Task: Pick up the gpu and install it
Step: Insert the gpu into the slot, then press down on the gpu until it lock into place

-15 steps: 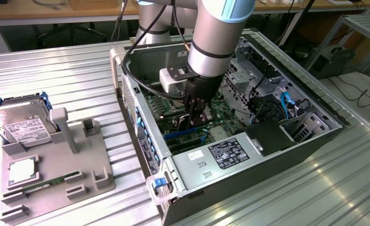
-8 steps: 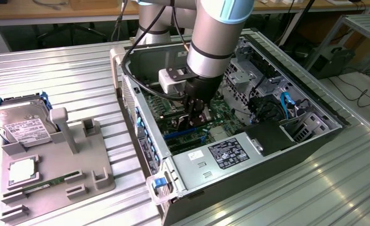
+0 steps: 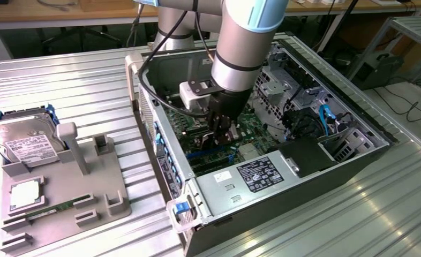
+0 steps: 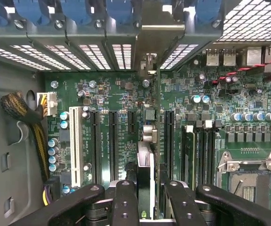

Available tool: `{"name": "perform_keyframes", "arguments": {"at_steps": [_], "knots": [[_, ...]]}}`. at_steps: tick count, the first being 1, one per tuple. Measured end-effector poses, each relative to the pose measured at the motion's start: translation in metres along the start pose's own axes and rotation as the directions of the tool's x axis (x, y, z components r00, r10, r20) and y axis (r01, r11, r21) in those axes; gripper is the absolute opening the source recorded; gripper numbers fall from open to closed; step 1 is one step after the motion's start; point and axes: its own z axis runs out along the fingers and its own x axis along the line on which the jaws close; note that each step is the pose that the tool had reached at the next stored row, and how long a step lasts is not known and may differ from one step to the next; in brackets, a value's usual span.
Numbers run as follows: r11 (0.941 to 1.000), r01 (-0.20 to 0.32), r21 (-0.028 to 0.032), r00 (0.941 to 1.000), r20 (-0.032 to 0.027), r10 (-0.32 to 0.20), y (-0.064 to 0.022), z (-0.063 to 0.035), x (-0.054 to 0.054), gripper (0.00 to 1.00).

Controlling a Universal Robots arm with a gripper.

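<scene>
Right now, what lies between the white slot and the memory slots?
Black card slots and the gpu, edge-on in the gripper, as the wrist view shows.

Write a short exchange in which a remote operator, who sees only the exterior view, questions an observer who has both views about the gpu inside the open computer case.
Operator: The gripper is down inside the computer case. Is it holding the gpu?
Observer: Yes. In the wrist view the gpu stands edge-on between the fingers, which are closed on it.
Operator: How does it sit over the motherboard?
Observer: It runs parallel to the long black expansion slots. Its far end points at the perforated rear wall.
</scene>
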Motion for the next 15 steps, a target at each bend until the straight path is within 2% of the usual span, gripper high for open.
{"name": "perform_keyframes", "arguments": {"at_steps": [8, 15], "knots": [[1.0000, 0.000, -0.0001, 1.0000, 0.0002, 0.000, -0.0001, 0.0021, -0.0002, 0.27], [1.0000, 0.000, 0.0000, 1.0000, -0.0033, 0.000, -0.0004, 0.0021, -0.0042, 0.27]]}}
